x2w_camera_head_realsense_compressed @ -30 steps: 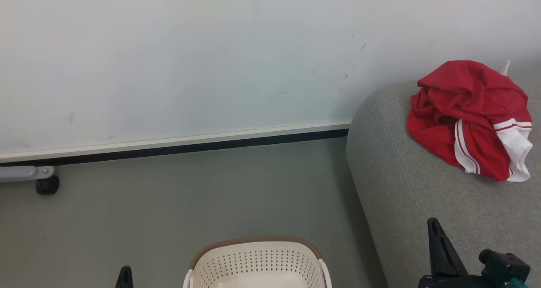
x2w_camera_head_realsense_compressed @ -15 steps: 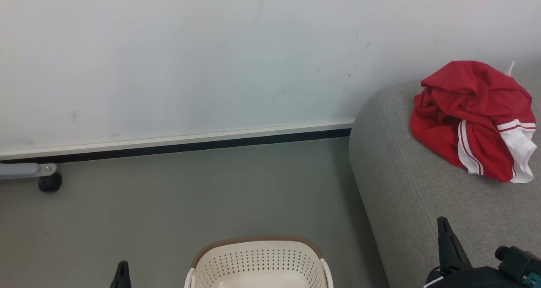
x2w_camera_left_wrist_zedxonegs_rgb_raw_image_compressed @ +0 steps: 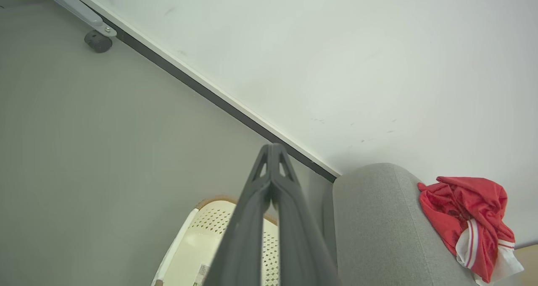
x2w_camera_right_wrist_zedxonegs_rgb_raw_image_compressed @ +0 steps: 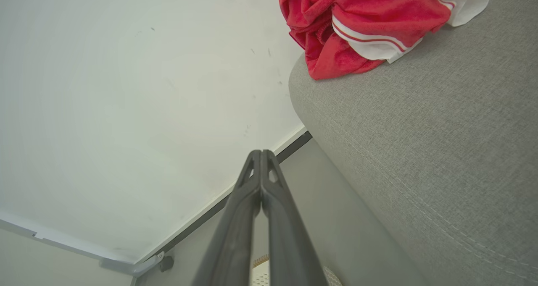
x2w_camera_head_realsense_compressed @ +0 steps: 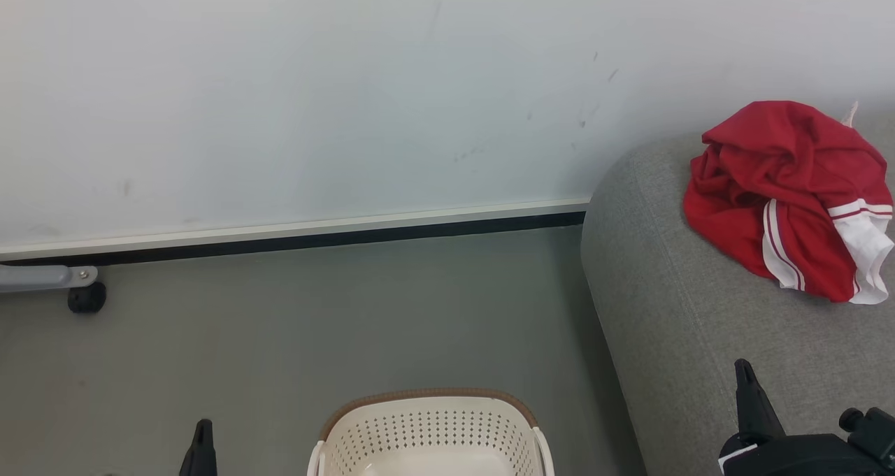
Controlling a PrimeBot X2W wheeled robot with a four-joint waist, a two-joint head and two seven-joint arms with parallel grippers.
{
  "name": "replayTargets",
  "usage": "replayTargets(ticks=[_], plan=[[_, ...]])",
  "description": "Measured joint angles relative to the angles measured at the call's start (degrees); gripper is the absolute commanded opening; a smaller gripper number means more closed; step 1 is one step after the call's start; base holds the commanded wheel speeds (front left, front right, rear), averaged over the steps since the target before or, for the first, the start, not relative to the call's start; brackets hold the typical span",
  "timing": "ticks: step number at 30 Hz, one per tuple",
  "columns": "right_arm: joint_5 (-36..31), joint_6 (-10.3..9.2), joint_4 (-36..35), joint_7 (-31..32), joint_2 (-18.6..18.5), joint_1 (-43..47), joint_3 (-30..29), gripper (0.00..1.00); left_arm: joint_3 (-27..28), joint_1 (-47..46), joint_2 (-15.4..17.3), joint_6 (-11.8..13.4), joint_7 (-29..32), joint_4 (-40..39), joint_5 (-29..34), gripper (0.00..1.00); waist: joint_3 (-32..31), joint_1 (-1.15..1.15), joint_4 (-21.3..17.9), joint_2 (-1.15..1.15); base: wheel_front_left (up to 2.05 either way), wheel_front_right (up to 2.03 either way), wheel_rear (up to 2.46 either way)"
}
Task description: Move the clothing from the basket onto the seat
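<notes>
The red clothing [x2w_camera_head_realsense_compressed: 783, 189] with white striped panels lies crumpled on the grey seat [x2w_camera_head_realsense_compressed: 671, 308] at the right, also seen as a heap [x2w_camera_left_wrist_zedxonegs_rgb_raw_image_compressed: 470, 219] and from below [x2w_camera_right_wrist_zedxonegs_rgb_raw_image_compressed: 357, 21]. The cream basket [x2w_camera_head_realsense_compressed: 430, 434] with a brown rim stands on the floor at the bottom centre; the part of its inside that I see holds no garment. My left gripper [x2w_camera_head_realsense_compressed: 202, 427] is shut with nothing in it, left of the basket, fingertips pressed together [x2w_camera_left_wrist_zedxonegs_rgb_raw_image_compressed: 272, 148]. My right gripper [x2w_camera_head_realsense_compressed: 742, 368] is shut and bare over the seat's front, well short of the clothing, tips together [x2w_camera_right_wrist_zedxonegs_rgb_raw_image_compressed: 260, 153].
A white wall with a dark skirting line [x2w_camera_head_realsense_compressed: 294, 242] runs behind the grey floor [x2w_camera_head_realsense_compressed: 280, 336]. A grey metal leg with a black caster [x2w_camera_head_realsense_compressed: 85, 298] stands at the far left by the wall. The seat's rounded corner [x2w_camera_head_realsense_compressed: 601, 203] is next to the wall.
The whole head view has shifted slightly, so the camera moved. The right gripper has drifted a little right in the picture. Clothing and basket are otherwise as before, and both grippers are still shut.
</notes>
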Motion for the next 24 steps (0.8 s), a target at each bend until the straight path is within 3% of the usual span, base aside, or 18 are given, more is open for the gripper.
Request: replayTargets(ticks=[24], plan=[[16.3,2.70,2.3,4.5,1.5,-1.7,-5.1,0.00,2.7,-4.1,-1.2,-3.0,4.4,2.6,-15.2,0.00,0.3,0.00,0.8,0.00,0.00,0.00,0.00]])
